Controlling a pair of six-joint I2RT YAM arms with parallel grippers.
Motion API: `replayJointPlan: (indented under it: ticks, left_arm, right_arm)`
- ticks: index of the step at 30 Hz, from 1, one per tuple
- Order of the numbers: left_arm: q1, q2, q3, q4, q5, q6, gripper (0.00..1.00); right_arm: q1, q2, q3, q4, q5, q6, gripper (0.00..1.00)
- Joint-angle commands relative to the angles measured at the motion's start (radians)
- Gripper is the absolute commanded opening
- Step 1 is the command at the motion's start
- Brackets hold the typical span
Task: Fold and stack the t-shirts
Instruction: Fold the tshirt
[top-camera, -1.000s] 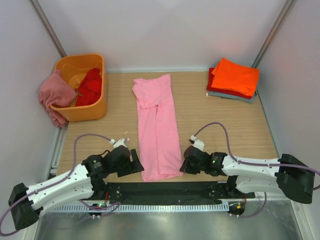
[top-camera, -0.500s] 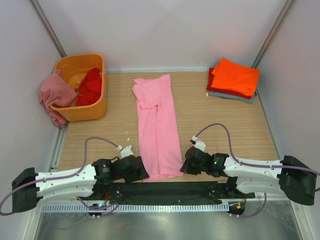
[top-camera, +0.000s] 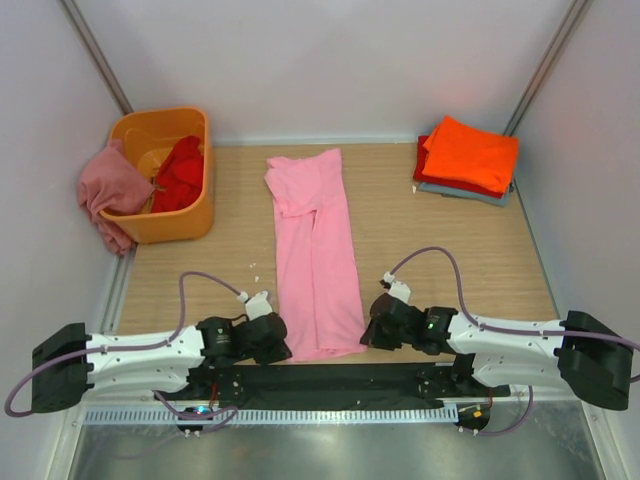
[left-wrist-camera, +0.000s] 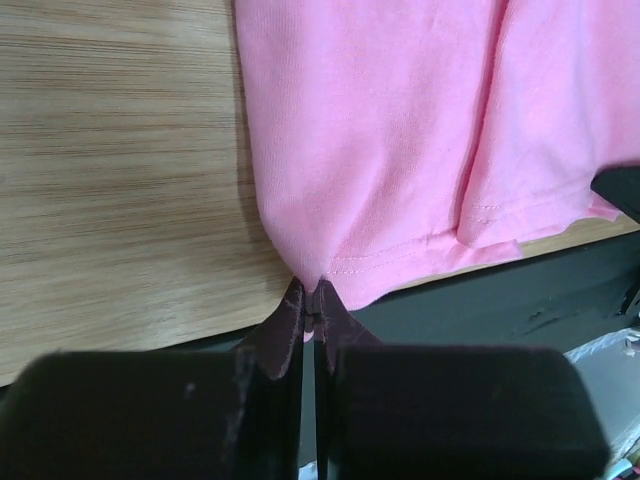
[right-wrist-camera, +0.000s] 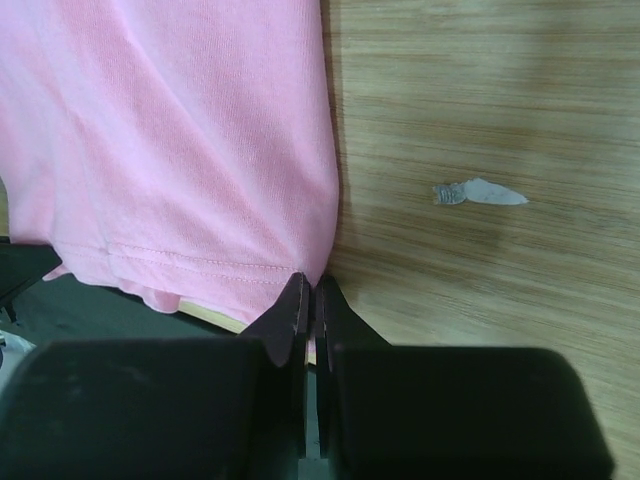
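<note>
A light pink t-shirt (top-camera: 314, 250) lies folded lengthwise down the middle of the table, its hem at the near edge. My left gripper (top-camera: 282, 350) is shut on the hem's near left corner (left-wrist-camera: 312, 275). My right gripper (top-camera: 366, 335) is shut on the hem's near right corner (right-wrist-camera: 318, 272). A folded stack with an orange t-shirt (top-camera: 470, 152) on top of red and grey-blue ones sits at the back right. A red t-shirt (top-camera: 180, 172) lies in the orange tub (top-camera: 178, 222), and a dusty rose t-shirt (top-camera: 108, 190) hangs over its left rim.
A black mat (top-camera: 330, 378) runs along the near table edge under the hem. A small scrap of white paper (right-wrist-camera: 478, 192) lies on the wood to the right of the pink shirt. White walls close in the table on three sides.
My left gripper slid in to the pink shirt's near left corner and shut on it. The right gripper stayed shut on the right corner.
</note>
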Motion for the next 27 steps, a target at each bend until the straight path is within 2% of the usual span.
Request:
replayJointPlan:
  ticks: [1, 8, 13, 17, 23, 27]
  left_arm:
    - [-0.004, -0.019, 0.025, -0.042, -0.049, -0.013, 0.0]
    - [-0.012, -0.067, 0.168, -0.252, -0.096, -0.004, 0.0]
    - [-0.009, -0.094, 0.344, -0.436, -0.222, 0.046, 0.0]
    - [0.039, -0.073, 0.445, -0.485, -0.239, 0.125, 0.0]
    - [0.213, 0.004, 0.529, -0.458, -0.151, 0.309, 0.0]
    - [0.399, 0.063, 0.571, -0.415, -0.054, 0.433, 0.0]
  right_arm:
    - [0.024, -0.008, -0.012, -0.015, 0.006, 0.015, 0.01]
    - [0.111, -0.015, 0.089, -0.133, 0.089, 0.07, 0.01]
    - [0.108, 0.006, 0.267, -0.268, 0.172, 0.001, 0.01]
    - [0.074, 0.075, 0.421, -0.355, 0.224, -0.076, 0.01]
    - [-0.099, 0.166, 0.557, -0.339, 0.158, -0.221, 0.01]
    - [-0.202, 0.228, 0.661, -0.339, 0.127, -0.309, 0.01]
